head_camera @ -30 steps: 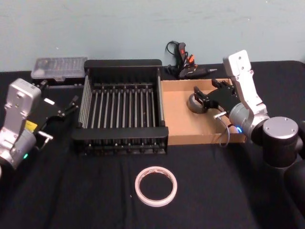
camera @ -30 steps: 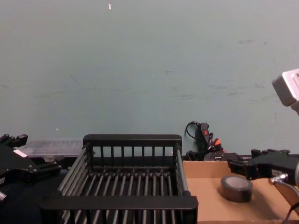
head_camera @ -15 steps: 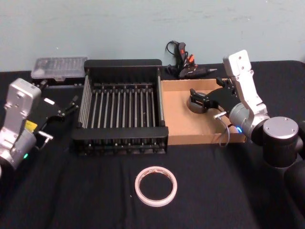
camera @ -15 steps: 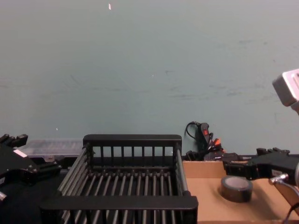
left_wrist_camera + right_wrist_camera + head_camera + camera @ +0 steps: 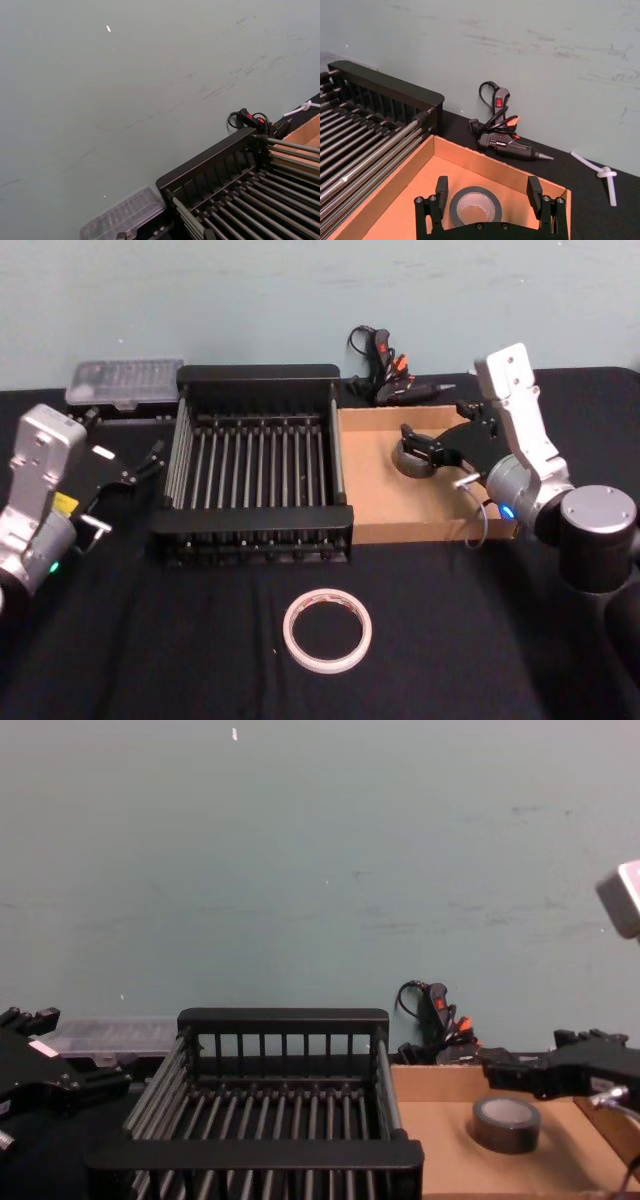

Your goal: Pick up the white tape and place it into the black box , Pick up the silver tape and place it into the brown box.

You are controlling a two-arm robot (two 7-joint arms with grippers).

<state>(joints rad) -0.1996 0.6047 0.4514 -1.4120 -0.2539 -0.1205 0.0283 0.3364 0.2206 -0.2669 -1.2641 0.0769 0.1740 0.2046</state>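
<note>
from my head view i count two rolls of tape, two boxes and my two hands. the white tape (image 5: 327, 630) lies flat on the black worktop (image 5: 480, 640), in front of the black box (image 5: 258, 468) and well apart from both hands. the silver tape (image 5: 412, 459) lies flat inside the brown box (image 5: 368, 490), which sits just beside the black box on its right. my right hand (image 5: 417, 443) hangs over the brown box with its fingers spread wide, just above the silver roll and holding nothing. my left hand (image 5: 140, 470) waits to the left of the black box, its fingers spread wide too. behind the boxes lie one clear plastic case (image 5: 125, 383) and one glue gun (image 5: 388, 375).

my chest view shows the silver tape (image 5: 507, 1124) from the side, lying on the cardboard floor, with my right hand (image 5: 505, 1071) clear above it, not touching.

my left wrist view shows the far corner of the black box (image 5: 235, 180) and the clear case (image 5: 122, 218) near it.

my right wrist view looks down between my two spread fingers (image 5: 440, 192): the silver tape (image 5: 475, 206) lies between them, and beyond the box wall i see one white cable tie (image 5: 600, 175) on the worktop.
</note>
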